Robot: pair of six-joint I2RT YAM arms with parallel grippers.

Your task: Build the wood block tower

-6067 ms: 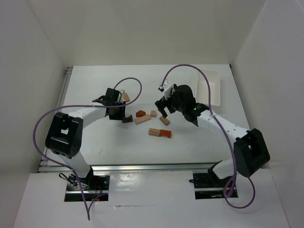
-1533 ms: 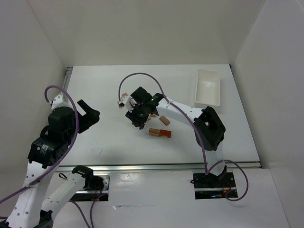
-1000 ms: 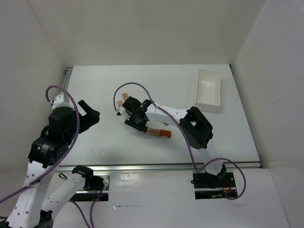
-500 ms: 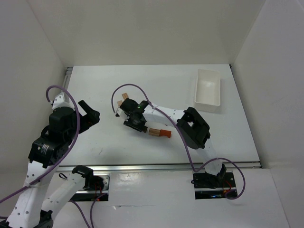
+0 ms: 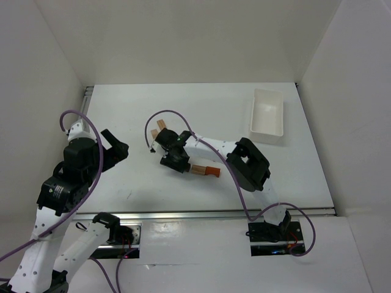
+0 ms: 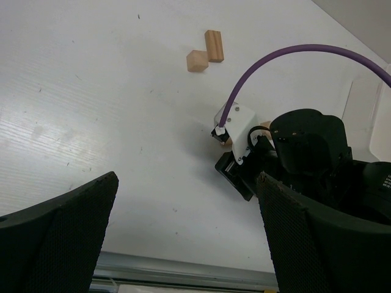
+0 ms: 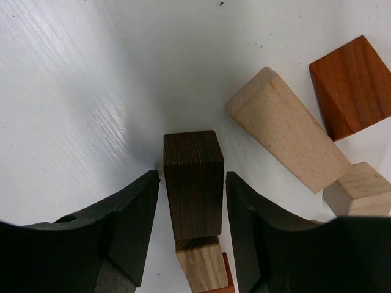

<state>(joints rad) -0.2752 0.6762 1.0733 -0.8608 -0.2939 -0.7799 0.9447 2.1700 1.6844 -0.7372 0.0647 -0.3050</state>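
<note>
While the right arm is stretched across to the middle of the table [image 5: 134,110], the right claw [image 5: 175,161] is seen low over a cluster of wooden pieces. In the right wrist view a dark brown block [image 7: 192,180] is seen lying lengthwise between the two fingers [image 7: 131,226]. These are set close along its long sides, with only thin shadowed slivers between finger and wood. Whether the block is actually pinched cannot be told. The block's far end is seen past the fingertips. Its near end is met by a tan block [image 7: 201,265], beside which a sliver of orange is glimpsed.

Just beyond the right finger a tan bar [image 7: 286,137] is laid at a slant. An orange wedge [image 7: 351,85] is found near its far end and a small tan cube [image 7: 360,189] just beside its near end. None of these three is touched by the claw.

The left claw [image 5: 116,149] is held well apart from the pieces, over the left side of the table, with its fingers spread wide and nothing between them. In its wrist view a pair of tan blocks [image 6: 214,46] is shown touching at a corner, beyond the right arm's wrist. A white tray [image 5: 267,115] is set at the far right of the table, well away from the blocks.
</note>
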